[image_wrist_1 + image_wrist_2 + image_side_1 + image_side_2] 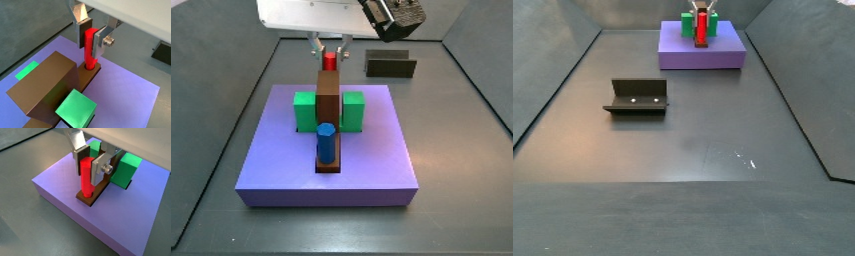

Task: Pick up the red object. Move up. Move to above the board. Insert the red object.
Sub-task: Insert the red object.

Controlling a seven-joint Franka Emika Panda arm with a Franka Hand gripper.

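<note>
I see the gripper [91, 159] clamped on the red object [86, 177], upright, its foot in the brown strip [95, 192] on the board [67, 198]. Green blocks [306, 110] flank it; blue cylinder [326, 143] at six o'clock; fixture [637, 96] well apart.

end effector [330, 47] fingertips hidden behind brown block [329, 95] | red object [329, 60] mostly hidden | fixture [392, 66] partly occluded
</note>
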